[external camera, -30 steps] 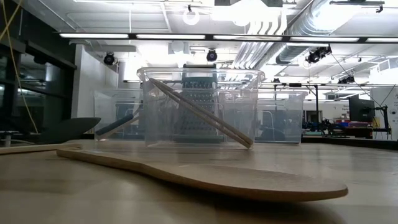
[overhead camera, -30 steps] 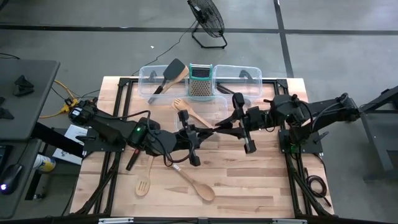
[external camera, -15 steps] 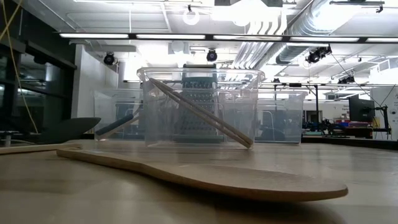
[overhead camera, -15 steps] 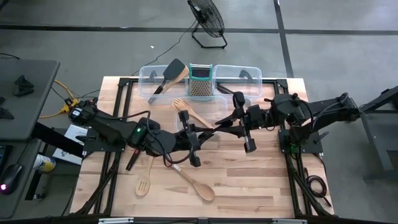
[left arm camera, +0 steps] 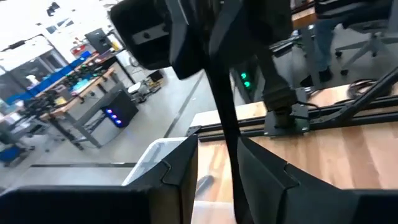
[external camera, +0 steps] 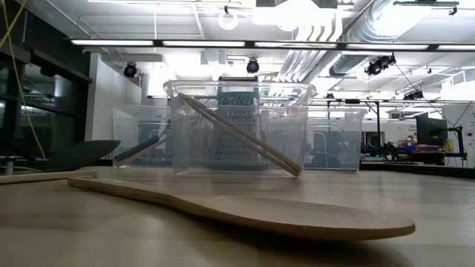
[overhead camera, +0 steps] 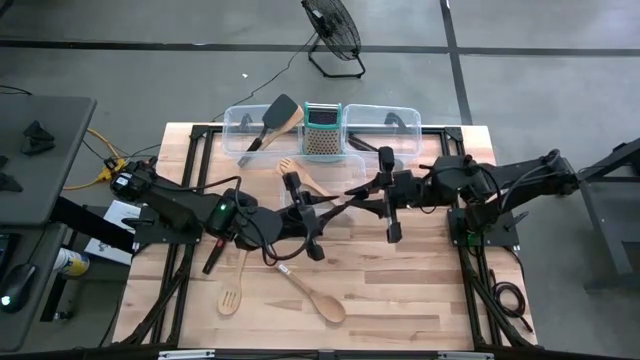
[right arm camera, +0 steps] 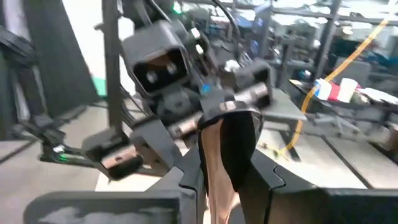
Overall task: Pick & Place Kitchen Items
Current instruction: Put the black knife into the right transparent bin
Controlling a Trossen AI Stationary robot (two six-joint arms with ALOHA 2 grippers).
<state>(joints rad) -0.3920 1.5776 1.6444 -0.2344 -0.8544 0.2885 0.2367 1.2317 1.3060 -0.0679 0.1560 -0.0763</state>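
Note:
Above the table's middle, a thin dark-handled utensil point(overhead camera: 350, 199) hangs level between my two grippers. My right gripper point(overhead camera: 380, 194) is shut on its right end. The handle point(left arm camera: 229, 134) runs on between the fingers of my open left gripper point(overhead camera: 320, 209), close to one finger point(left arm camera: 261, 174), with a gap to the other. On the table below lie a wooden spoon point(overhead camera: 318, 298) and a slotted wooden spoon point(overhead camera: 231, 295); a wooden fork leans in the nearer, third clear bin. A black turner point(overhead camera: 276, 113) leans in the left clear bin point(overhead camera: 240, 125). My right gripper pinches the utensil's end, a black and tan part point(right arm camera: 227, 146), between its two fingers. The fingers come in level from the table's right, in line with the handle. The utensil is lifted clear and about level. Whether my left gripper touches the handle, I cannot tell.
Two clear bins stand along the far edge, with a teal-topped metal grater point(overhead camera: 322, 131) between them; the right bin point(overhead camera: 385, 122) is next to it. In the low view the wooden spoon point(external camera: 245, 209) fills the foreground before a bin point(external camera: 237, 130). Bare wood lies at the near right.
My right gripper has swung slightly about its wrist while staying in place above the table's middle. The dark utensil stays lifted between the two grippers. The things on the table have not moved.

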